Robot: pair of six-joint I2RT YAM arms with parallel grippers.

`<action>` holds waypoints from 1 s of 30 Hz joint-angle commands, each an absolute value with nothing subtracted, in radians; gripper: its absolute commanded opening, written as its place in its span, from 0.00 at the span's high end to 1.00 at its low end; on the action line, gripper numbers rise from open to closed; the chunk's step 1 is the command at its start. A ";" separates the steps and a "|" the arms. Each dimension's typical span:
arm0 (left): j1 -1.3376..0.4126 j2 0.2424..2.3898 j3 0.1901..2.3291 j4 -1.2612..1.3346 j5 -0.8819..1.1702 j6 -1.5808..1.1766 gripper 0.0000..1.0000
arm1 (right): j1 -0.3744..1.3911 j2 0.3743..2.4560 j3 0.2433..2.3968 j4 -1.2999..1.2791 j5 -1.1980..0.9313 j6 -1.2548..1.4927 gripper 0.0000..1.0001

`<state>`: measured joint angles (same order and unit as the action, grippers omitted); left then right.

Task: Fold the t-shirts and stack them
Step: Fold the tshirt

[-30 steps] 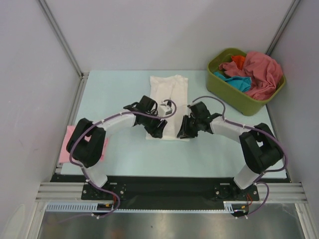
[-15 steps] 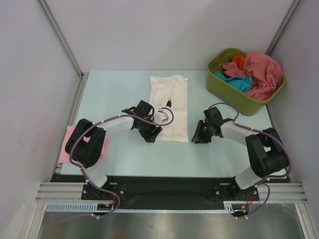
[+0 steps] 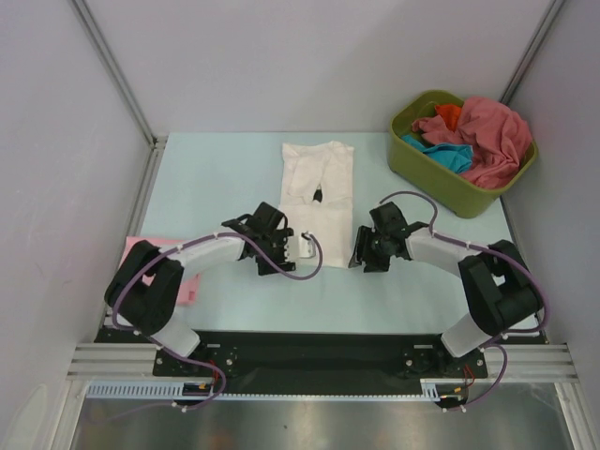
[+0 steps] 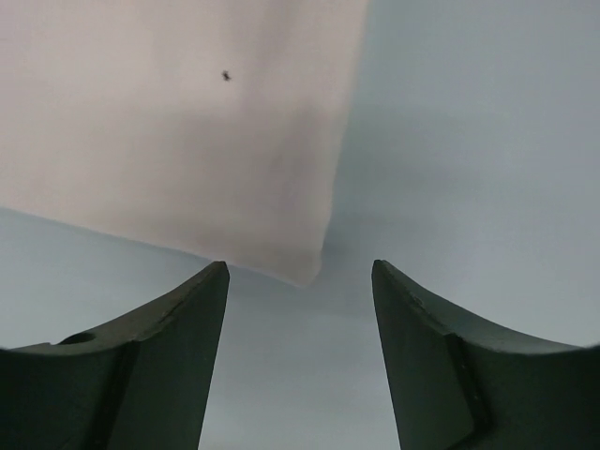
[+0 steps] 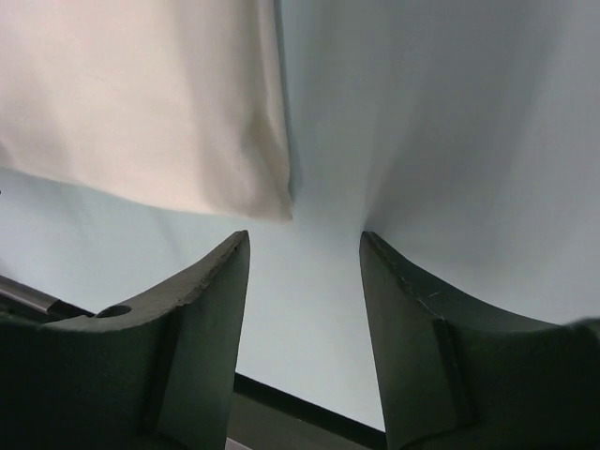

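Note:
A white t-shirt [image 3: 319,183], folded into a long strip with small dark marks, lies in the middle of the table. My left gripper [image 3: 286,248] is open and empty at its near left corner. In the left wrist view the shirt [image 4: 169,122] fills the upper left, and its corner sits just ahead of the open gripper [image 4: 299,267]. My right gripper [image 3: 364,253] is open and empty at the near right corner. In the right wrist view the shirt [image 5: 141,94] ends just ahead of the open gripper [image 5: 305,236]. A light pink t-shirt [image 3: 190,286] lies partly under my left arm.
An olive-green tub [image 3: 441,180] stands at the far right, holding rose-red [image 3: 487,131], teal [image 3: 441,155] and orange [image 3: 448,114] t-shirts. Grey walls close in the table on the left, the back and the right. The black base rail [image 3: 319,352] runs along the near edge.
Both grippers drew apart. The left arm has swung nearer and to the left. The right gripper has come back to the shirt's near right corner.

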<state>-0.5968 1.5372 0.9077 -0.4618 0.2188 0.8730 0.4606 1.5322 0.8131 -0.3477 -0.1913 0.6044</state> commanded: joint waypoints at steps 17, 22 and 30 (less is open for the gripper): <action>-0.629 1.592 0.873 -0.354 0.201 0.839 1.00 | 0.474 1.579 0.827 -0.291 -0.268 0.649 1.00; -0.629 1.479 0.881 -0.494 0.282 0.766 1.00 | 0.495 1.479 0.808 -0.423 -0.285 0.629 1.00; -0.630 1.256 0.845 -0.939 0.426 0.874 1.00 | 0.635 1.165 0.790 -0.814 -0.288 0.669 1.00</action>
